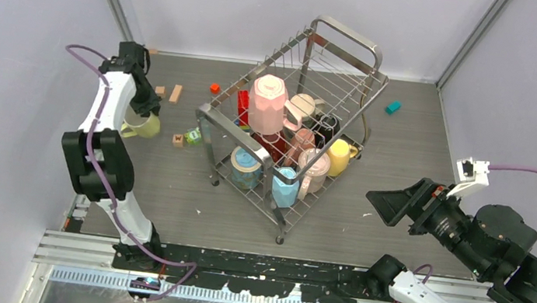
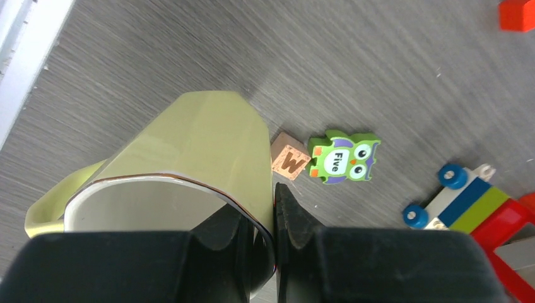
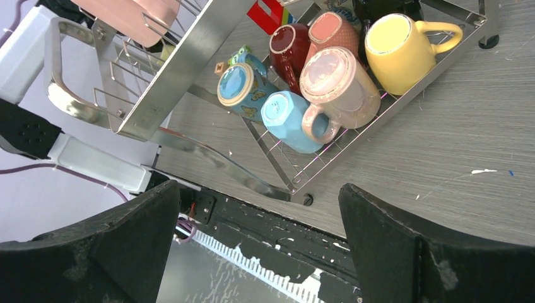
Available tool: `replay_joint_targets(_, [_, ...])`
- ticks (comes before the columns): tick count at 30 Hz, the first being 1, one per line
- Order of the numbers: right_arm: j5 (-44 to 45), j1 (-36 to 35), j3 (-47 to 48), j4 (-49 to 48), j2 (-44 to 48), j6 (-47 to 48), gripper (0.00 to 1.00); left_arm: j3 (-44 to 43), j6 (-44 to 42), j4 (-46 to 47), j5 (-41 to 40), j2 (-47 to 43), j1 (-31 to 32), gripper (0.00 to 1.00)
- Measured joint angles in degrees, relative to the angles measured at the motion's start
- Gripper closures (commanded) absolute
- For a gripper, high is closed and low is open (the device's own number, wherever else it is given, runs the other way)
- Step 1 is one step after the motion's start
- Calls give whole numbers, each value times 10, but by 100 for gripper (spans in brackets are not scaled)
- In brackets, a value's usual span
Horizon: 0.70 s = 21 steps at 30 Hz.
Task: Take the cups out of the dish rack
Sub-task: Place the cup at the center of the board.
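Left tool (image 2: pixel 272 208) is clamped on the rim of the yellow-green mug (image 2: pixel 202 139), one finger inside the wall and one outside, with the handle on the side opposite the grip. The mug is mouth-up, long axis roughly vertical, low over the left of the desk (image 2: pixel 378 63) and well apart from the dish rack (image 1: pixel 235 141). Can't tell if the base touches. My read: lower and release comes next. The W block (image 2: pixel 290 163) and owl piece (image 2: pixel 344 156) sit just beside the landing spot.

Right tool (image 3: pixel 258 192) is spread wide and empty. It's the nearer arm to the rack, which lies to its left. Closest cup is the yellow mug (image 3: pixel 397 53), mouth down.

Cups are glazed ceramic, likely slick; the held one is faceted. The rack is steel wire and the desk is grey wood-grain.
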<state>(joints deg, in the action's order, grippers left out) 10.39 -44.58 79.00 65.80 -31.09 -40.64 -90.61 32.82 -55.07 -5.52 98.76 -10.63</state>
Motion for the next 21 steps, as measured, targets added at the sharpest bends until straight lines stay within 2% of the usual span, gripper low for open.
replay_joint_targets(11, [0,0,0,22,17,0,0,41,-20,37,-13,45,41,100])
replay_joint_targets(21, [0,0,-2,33,20,0,0,57,-30,65,-31,56,52,94])
